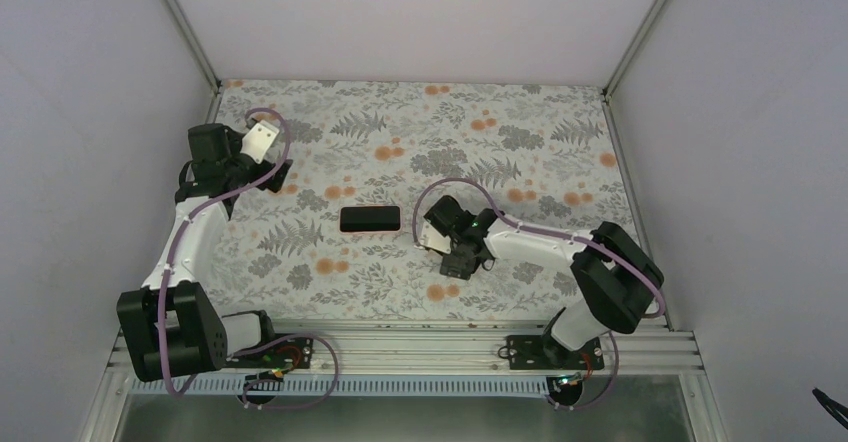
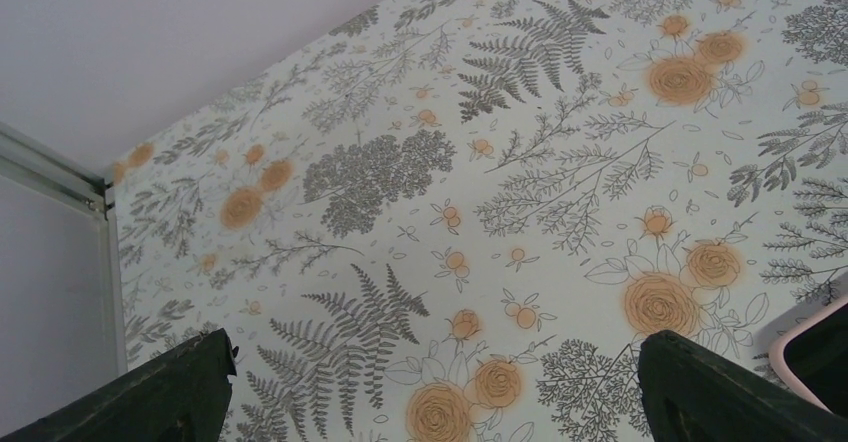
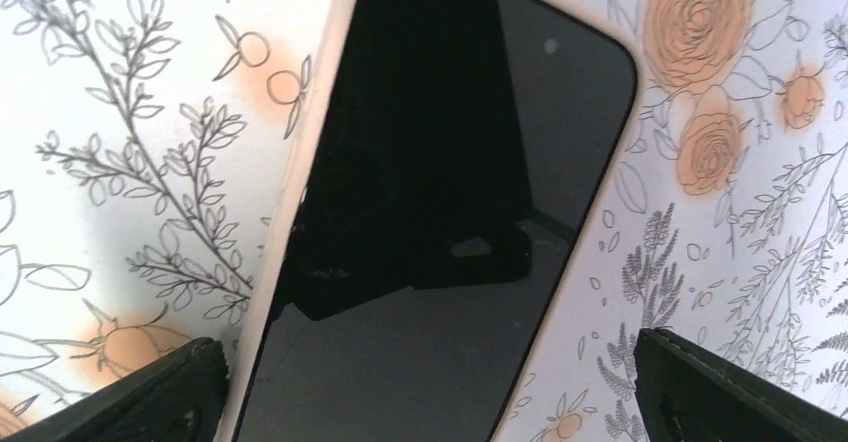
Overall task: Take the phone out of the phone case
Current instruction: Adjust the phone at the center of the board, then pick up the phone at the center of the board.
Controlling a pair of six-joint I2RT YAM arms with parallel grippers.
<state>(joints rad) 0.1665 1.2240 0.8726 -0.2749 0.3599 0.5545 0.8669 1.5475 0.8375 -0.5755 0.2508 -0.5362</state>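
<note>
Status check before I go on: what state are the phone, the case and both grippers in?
phone: inside its case, lying flat, screen up and dark.
case: fitted around the phone, on the table.
left gripper: open, holding nothing.
right gripper: open, beside the phone, not gripping.

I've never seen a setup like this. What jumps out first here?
A black phone in a pale case lies flat in the middle of a bold fern-and-rose tablecloth. A claw waits on each side: the right claw is open close by the phone, and the left claw is open farther off, near the left wall.
</note>
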